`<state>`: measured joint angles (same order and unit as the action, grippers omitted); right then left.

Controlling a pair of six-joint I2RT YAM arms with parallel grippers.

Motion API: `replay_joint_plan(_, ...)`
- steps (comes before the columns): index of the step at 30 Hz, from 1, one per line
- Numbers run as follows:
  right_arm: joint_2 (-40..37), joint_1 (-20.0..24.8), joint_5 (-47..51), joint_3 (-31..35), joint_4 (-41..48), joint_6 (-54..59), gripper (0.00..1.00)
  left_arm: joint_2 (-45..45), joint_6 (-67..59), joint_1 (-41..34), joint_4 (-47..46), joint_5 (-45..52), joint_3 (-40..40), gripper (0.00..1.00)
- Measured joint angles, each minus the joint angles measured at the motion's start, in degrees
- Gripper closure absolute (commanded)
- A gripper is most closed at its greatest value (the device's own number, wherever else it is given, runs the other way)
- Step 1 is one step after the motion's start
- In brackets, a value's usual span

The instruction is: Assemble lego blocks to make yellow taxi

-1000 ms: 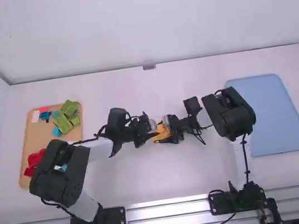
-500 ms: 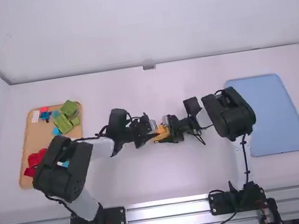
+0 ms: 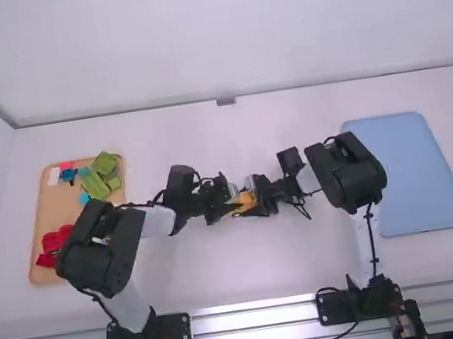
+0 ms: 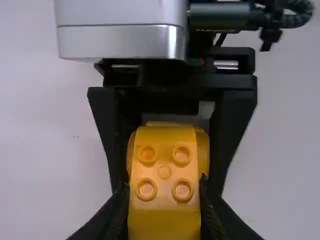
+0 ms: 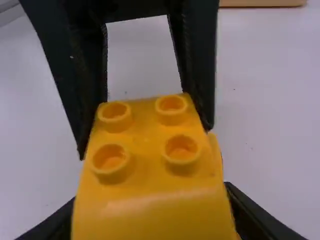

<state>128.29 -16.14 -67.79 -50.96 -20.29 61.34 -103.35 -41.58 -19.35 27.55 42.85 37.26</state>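
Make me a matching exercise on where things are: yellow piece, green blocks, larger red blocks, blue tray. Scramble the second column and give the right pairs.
Things:
1. Yellow piece
2. Green blocks
3. Larger red blocks
4. Blue tray

Places:
A. On the tan tray, toward its near end
B. On the table's right side, seen from the robot
C. On the tan tray, toward its far right corner
D. Between the arms, gripped by both the left end effector and the right end effector

Right pairs: 1-D, 2-C, 3-A, 4-B
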Motion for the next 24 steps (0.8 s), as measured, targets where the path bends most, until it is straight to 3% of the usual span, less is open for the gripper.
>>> replay_joint_plan(5, 0.0, 0.0, 0.1, -0.9, 3.0, 2.6, 0.44, -0.2, -0.2, 0.0, -3.5, 0.1, 1.7, 0.98)
replay_joint_plan(12, 0.0, 0.0, -0.3, -1.0, 4.3, 4.6, 0.43, -0.4, -5.9, 0.0, -19.7, 0.2, 8.7, 0.98)
replay_joint_plan(24, 0.0, -0.2, -0.4, -1.0, 4.4, 4.8, 0.43, -0.7, -7.2, -0.3, -18.7, 0.7, 8.4, 0.98)
